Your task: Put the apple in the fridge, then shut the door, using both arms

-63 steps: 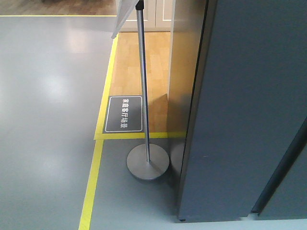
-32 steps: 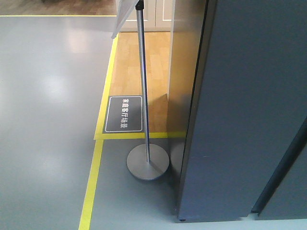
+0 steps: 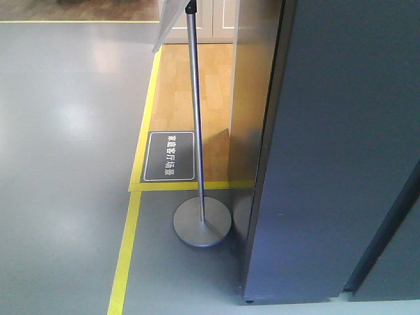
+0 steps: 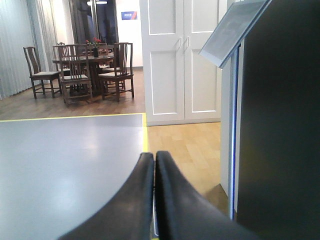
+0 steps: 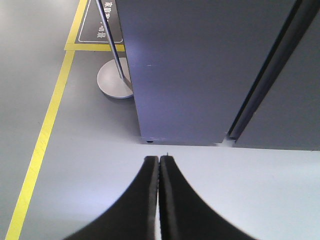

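Fridge (image 3: 341, 151) stands at right of the front view as a dark grey cabinet, seam between its two panels (image 5: 265, 85) showing no gap where visible; door therefore appears shut, upper part out of frame. Apple not visible in any view; whereabouts cannot be told. Left claw (image 4: 154, 162) pressed fully together, holding nothing, aimed past the fridge side toward the white cupboard doors (image 4: 182, 60). Right claw (image 5: 158, 162) likewise pressed together and empty, aimed down at the floor before the fridge foot (image 5: 150, 141).

Scene fits either apple still to be fetched or apple already inside behind a shut door; no move prescribed on that account.

For any approach to the fridge:
- Keep clear of sign stand base (image 3: 202, 223) and pole (image 3: 195, 105), just beside the fridge corner
- Confirm door seam along its full height before judging closure
- Avoid sweeping either arm across the dark panel
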Robot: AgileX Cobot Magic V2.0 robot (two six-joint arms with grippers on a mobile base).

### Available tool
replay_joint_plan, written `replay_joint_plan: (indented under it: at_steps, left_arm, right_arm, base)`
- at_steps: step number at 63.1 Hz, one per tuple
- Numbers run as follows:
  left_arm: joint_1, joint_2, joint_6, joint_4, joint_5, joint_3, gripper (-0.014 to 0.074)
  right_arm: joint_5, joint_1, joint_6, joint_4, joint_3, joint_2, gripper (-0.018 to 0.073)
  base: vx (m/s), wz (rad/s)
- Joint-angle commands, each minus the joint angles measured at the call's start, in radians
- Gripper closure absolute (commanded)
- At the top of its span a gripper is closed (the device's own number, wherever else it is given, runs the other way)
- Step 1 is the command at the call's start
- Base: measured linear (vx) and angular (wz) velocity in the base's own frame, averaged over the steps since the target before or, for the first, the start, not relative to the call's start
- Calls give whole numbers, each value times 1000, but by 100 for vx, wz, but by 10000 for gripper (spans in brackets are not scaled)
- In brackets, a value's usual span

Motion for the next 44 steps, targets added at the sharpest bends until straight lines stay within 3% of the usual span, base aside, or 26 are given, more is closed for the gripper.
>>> replay_joint_plan:
  at_steps: [1, 44]
  left_arm:
    - [0, -17, 32, -31, -93, 29, 603]
    - [0, -16, 31, -31, -99, 26, 603]
  right_arm:
    - [-57, 0, -2, -9, -24, 10, 563]
    - [-57, 0, -2, -9, -24, 10, 563]
  base:
    - [0, 0]
    - [0, 0]
